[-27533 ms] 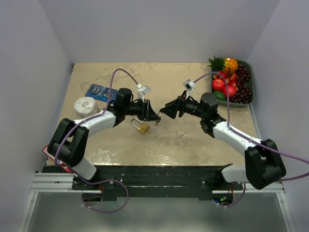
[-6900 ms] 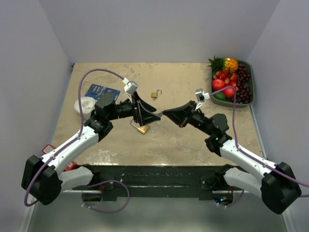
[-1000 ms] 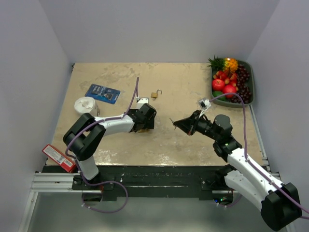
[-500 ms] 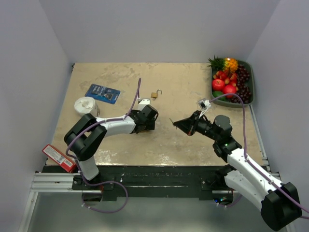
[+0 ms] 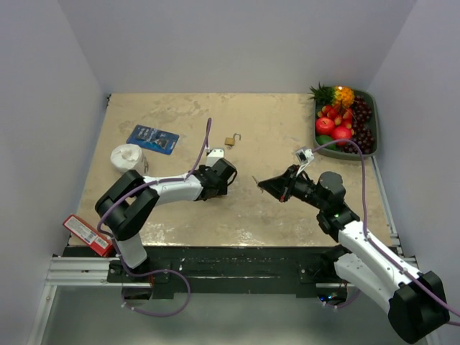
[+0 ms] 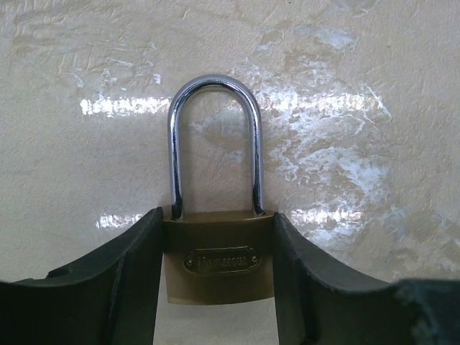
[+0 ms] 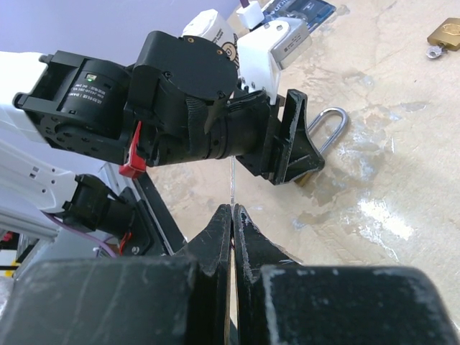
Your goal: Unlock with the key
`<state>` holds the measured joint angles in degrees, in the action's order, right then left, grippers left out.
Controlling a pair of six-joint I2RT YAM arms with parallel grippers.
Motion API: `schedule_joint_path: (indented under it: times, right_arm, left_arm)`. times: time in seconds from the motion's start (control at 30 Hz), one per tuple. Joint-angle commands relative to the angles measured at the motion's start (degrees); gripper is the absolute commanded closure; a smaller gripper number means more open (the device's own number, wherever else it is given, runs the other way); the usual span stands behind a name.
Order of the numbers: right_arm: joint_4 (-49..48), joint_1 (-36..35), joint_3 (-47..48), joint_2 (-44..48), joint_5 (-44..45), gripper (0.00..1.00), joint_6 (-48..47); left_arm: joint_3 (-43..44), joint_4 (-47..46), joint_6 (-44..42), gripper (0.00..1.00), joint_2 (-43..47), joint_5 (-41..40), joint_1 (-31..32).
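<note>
A brass padlock with a steel shackle lies flat on the tan table. My left gripper is shut on its body, one finger pressed against each side. In the top view the left gripper hides the padlock. In the right wrist view the shackle pokes out behind the left gripper. My right gripper is shut on the key. The thin blade sticks out past the tips toward the left gripper. Seen from above, the right gripper and key hover a short gap to the right of the padlock.
A small second padlock lies behind the grippers. A tray of fruit stands at the back right. A blue packet and a white roll are at the left. A red box is at the near left edge.
The left gripper's jaws have closed in onto the padlock's body and its wrist has edged slightly right. The right gripper has shut on the key and moved to the right.
</note>
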<state>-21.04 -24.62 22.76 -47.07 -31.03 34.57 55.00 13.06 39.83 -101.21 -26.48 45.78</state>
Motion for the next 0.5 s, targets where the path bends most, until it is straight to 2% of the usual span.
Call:
schedule_joint_path:
  times: [0.0, 0.07, 0.1, 0.2, 0.33, 0.47]
  right_arm:
    - [-0.3, 0.4, 0.1, 1.5, 1.0, 1.00, -0.2]
    - [1.4, 0.3, 0.7, 1.9, 2.0, 1.00, -1.3]
    - [3.4, 0.3, 1.3, 2.1, 2.5, 1.00, -2.6]
    - [7.5, 0.4, 2.2, 2.6, 4.9, 1.00, -5.6]
    - [10.5, 0.2, 2.5, 2.5, 7.0, 1.00, -7.5]
    - [7.5, -1.7, 1.1, 0.9, 8.2, 1.00, -6.0]
  left_arm:
    - [-4.6, 8.8, 0.7, 0.65, -5.0, 6.4, 0.5]
    - [-4.1, 6.9, 1.1, 0.74, -4.1, 7.6, 0.5]
    - [-3.9, 6.1, 1.5, 0.84, -3.6, 9.1, 0.5]
    - [-3.4, 2.0, 3.0, 1.00, -1.3, 12.9, 0.5]
    - [-3.2, -3.6, 6.7, 1.00, 2.9, 17.6, 0.5]
    - [-4.0, -10.4, 10.3, 1.00, 8.6, 21.8, 0.5]
